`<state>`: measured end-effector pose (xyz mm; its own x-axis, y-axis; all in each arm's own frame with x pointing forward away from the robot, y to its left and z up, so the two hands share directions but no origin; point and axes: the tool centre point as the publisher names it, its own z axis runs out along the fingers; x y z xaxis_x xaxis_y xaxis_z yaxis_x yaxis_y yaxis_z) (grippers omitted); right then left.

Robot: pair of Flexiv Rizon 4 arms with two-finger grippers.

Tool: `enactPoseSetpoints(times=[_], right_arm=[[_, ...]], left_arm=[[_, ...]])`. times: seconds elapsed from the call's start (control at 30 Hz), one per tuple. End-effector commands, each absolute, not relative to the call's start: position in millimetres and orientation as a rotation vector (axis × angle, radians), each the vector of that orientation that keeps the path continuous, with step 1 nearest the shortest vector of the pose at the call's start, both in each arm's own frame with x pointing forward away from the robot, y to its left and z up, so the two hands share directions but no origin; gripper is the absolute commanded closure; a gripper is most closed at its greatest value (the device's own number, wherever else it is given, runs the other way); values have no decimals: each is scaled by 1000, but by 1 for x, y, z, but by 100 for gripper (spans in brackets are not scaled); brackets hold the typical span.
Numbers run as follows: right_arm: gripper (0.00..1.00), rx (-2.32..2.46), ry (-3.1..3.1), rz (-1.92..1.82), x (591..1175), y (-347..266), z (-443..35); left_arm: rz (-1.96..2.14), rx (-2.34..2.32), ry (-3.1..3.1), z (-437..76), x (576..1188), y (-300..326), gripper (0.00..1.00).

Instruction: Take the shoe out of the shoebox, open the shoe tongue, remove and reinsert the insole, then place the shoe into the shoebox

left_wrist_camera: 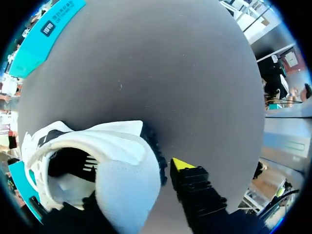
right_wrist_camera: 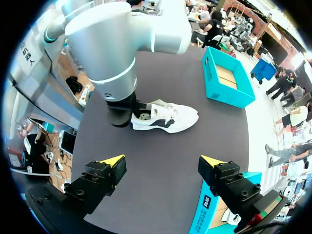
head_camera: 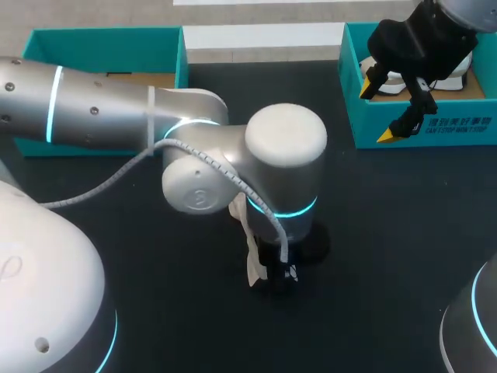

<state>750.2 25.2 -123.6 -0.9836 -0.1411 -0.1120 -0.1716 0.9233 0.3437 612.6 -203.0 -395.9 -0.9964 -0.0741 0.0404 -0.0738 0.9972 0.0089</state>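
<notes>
**Right gripper gapes; left meets shoe**

The right gripper hangs wide open, holding nothing, over the far-right shoebox. The left gripper is at the heel of the white, dark-marked shoe, which stands on its sole mid-bench. It is closing but does not yet grip the shoe.

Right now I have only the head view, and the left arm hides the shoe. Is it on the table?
Observer: Yes. The right wrist view shows the white shoe on the dark table, with the left arm at its heel end.
Operator: Which way does it point?
Observer: Toe away from that arm, toward the empty shoebox side.
Operator: Anything visible inside?
Observer: The left wrist view looks into its open mouth: dark lining, something pale at the bottom. I cannot tell whether that is the insole.
</notes>
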Motion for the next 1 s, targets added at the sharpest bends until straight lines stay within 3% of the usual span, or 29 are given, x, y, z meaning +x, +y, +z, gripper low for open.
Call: enactPoseSetpoints(times=[0.03,0.27,1.0], right_arm=[[0,-244,3002,544,753,26,-124],[0,-244,3002,544,753,26,-124],[0,-244,3002,544,753,26,-124]], left_arm=[[10,107,-3036,-395,619,-194,100],[28,89,-2974,-378,625,-183,100],[52,-339,-2969,-170,680,-112,100]])
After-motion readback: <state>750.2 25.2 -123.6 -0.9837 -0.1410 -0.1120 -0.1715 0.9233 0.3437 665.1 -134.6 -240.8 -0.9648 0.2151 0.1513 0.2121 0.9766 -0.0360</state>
